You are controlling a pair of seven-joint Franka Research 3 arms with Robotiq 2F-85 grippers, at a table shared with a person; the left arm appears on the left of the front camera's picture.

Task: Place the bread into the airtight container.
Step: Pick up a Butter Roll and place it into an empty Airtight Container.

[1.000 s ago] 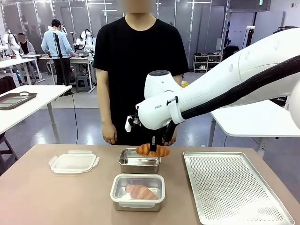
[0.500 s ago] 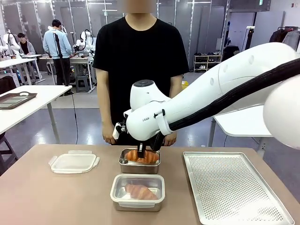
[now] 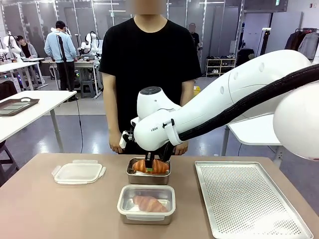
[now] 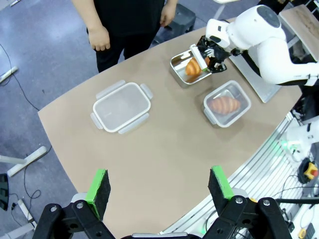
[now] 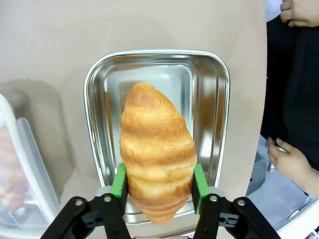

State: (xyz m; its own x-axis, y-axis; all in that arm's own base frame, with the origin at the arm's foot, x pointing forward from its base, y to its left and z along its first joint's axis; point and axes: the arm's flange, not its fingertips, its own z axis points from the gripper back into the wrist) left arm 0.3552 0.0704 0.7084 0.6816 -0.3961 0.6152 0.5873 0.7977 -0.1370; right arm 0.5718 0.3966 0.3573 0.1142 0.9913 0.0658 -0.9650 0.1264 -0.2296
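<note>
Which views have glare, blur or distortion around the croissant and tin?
Right wrist view: croissant sharp, soft highlights on the steel tin, lidded container at left edge blurred. Left wrist view: wide-angle bend, table edge curves; own pads crisp. Front view: even overhead light, faint shadow under the tin, mild sheen on the perforated tray.

A croissant (image 5: pixel 157 152) sits between the right pincer's (image 5: pixel 158 185) green pads, over the steel tin (image 5: pixel 219 99).
</note>
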